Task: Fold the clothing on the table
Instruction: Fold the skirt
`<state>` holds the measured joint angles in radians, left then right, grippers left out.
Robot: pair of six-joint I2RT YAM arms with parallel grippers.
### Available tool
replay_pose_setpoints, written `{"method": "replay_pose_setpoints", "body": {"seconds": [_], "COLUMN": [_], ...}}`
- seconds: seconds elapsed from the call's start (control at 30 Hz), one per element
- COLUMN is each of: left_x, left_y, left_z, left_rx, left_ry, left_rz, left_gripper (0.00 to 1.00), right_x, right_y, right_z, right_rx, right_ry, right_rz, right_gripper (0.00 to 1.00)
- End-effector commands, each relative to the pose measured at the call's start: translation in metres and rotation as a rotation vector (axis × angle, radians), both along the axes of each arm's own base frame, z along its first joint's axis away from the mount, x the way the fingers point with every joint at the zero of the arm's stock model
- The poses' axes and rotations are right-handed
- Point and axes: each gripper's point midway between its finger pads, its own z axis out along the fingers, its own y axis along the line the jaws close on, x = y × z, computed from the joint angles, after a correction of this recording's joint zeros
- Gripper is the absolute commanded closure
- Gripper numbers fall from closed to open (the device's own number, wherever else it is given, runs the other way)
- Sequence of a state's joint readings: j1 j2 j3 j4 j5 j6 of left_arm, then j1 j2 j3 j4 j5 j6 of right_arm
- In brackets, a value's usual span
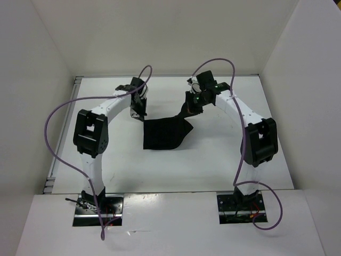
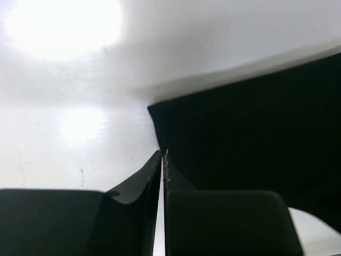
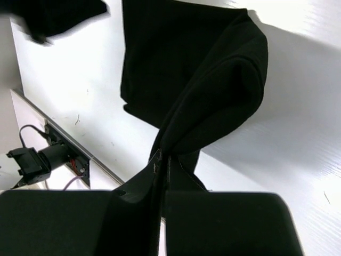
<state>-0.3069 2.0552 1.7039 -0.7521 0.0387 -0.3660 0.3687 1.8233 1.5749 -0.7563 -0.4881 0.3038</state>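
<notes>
Clothing (image 1: 163,136) corner pinched by right pincer (image 3: 162,156); left pincer (image 2: 162,154) state unclear

Left arm (image 1: 91,136) rises from its near base, bends at the elbow and reaches far and inward. The left gripper (image 2: 162,154) points down; its fingertips all but touch, with nothing in the thin slit between them, and full closure cannot be confirmed. Right arm (image 1: 259,141) mirrors that arch, wrist far and turned inward. Right gripper (image 3: 162,157) is angled down – jaws pinched tight on a fold of the clothing (image 3: 213,90).
</notes>
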Motion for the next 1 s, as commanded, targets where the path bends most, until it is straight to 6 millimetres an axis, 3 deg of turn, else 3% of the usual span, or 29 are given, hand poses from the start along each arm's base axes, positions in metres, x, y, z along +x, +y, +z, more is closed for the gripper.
{"method": "replay_pose_setpoints", "body": {"seconds": [0.0, 0.1, 0.33, 0.5, 0.7, 0.97], "left_x": [-0.039, -0.055, -0.065, -0.065, -0.066, -0.073], "left_y": [0.010, 0.008, -0.010, -0.022, -0.022, -0.020], "left_z": [-0.039, -0.054, -0.071, -0.069, -0.064, -0.048], "left_rx": [0.101, 0.075, 0.052, -0.017, -0.020, -0.028], "left_ry": [0.106, 0.146, 0.176, 0.179, 0.170, 0.156], "left_rz": [-0.016, -0.020, -0.057, -0.069, -0.070, -0.062], "left_gripper": [0.91, 0.92, 0.92, 0.92, 0.92, 0.92], "right_x": [0.000, -0.002, -0.012, -0.021, -0.026, -0.018], "right_y": [0.015, 0.029, 0.065, 0.091, 0.121, 0.140], "right_z": [0.019, 0.024, 0.013, -0.006, -0.014, -0.027], "right_rx": [0.003, 0.008, 0.017, 0.025, 0.063, 0.102], "right_ry": [-0.037, -0.047, -0.025, 0.008, 0.023, 0.053], "right_rz": [0.035, 0.064, 0.152, 0.216, 0.258, 0.269], "right_gripper": [1.00, 1.00, 1.00, 1.00, 1.00, 1.00]}}
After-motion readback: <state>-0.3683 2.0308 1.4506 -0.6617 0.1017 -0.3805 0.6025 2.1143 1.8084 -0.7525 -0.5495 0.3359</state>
